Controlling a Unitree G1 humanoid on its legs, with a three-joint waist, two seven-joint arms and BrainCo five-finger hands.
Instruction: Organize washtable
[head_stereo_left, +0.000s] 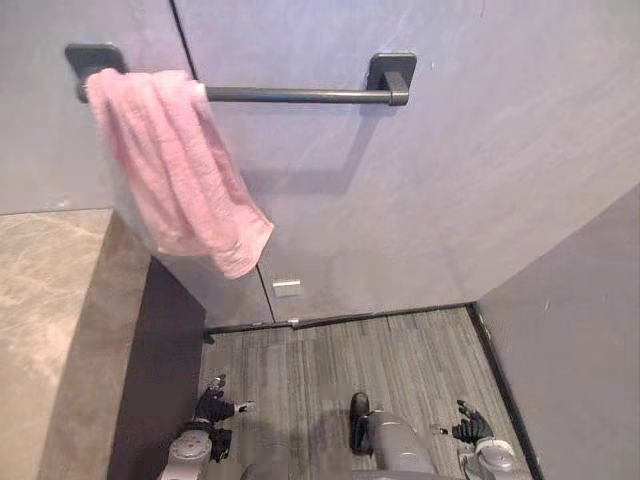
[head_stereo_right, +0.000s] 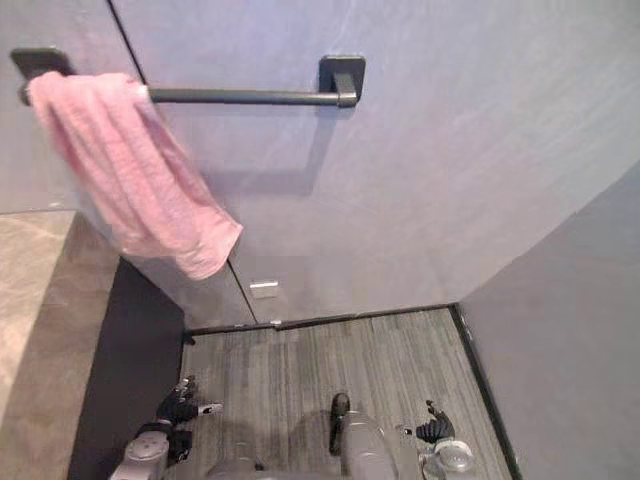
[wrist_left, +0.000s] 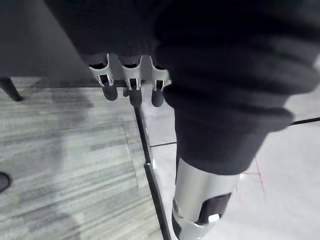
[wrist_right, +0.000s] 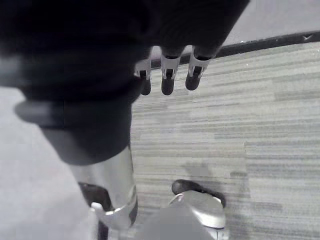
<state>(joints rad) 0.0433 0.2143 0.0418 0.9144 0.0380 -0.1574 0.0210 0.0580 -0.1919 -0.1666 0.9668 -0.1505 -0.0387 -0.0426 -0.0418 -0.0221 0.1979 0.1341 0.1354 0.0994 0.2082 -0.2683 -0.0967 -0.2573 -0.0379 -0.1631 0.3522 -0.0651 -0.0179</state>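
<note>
A: Left eye view first. Where is the towel?
B: The pink towel (head_stereo_left: 175, 165) is draped over the left end of the dark towel bar (head_stereo_left: 290, 95). It is bunched, and its lower corner trails down the grey wall (head_stereo_left: 450, 180). The stone washtable (head_stereo_left: 45, 300) lies below the bar's left end.
A: And the hands?
B: Both are far below the bar, over the grey plank floor (head_stereo_left: 400, 350). The left hand (head_stereo_left: 213, 405) is beneath the towel's end of the bar, and the right hand (head_stereo_left: 470, 428) is out past the bar's right bracket. Both are well apart from the towel.
A: Right eye view?
B: Same layout. A small pale plate (head_stereo_right: 264, 289) sits on the wall under the bar's middle.
A: Left wrist view?
B: Its fingers (wrist_left: 131, 82) hang loosely extended in a row with nothing in them, and the floor shows beyond.
A: Right wrist view?
B: Its fingers (wrist_right: 168, 80) are likewise relaxed, straight and empty, above the floor.
</note>
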